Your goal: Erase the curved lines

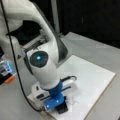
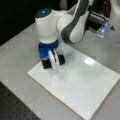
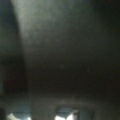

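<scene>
Wrist view: dark, indistinct blur.

A dark blurred surface [image 3: 65, 57] fills nearly the whole wrist view, close before the camera; small bright patches [image 3: 66, 115] show at the bottom edge.

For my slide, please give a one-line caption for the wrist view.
Wrist view: a dark, blurred surface fills the frame, with pale patches along the bottom edge; gripper, eraser and curve lines are not visible.
</scene>
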You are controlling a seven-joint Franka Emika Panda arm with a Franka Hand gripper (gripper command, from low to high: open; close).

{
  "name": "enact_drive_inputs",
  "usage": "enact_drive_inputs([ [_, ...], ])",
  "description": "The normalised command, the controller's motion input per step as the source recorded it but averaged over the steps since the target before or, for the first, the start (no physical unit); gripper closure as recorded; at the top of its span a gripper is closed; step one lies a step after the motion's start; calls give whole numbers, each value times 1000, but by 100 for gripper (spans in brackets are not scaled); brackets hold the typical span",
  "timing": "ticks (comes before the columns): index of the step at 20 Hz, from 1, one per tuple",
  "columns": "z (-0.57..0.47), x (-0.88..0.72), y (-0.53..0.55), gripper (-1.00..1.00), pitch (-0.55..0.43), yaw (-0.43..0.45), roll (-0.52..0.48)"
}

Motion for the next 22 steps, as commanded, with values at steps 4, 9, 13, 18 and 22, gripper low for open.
enact_drive_inputs([
  [4,-225,119,124,100,-40,-103,136],
  [9,-208,137,61,100,-8,-115,145],
  [13,-194,155,11,100,14,-117,145],
  [18,-167,215,15,100,39,-115,145],
  [22,-120,269,43,100,62,-131,145],
])
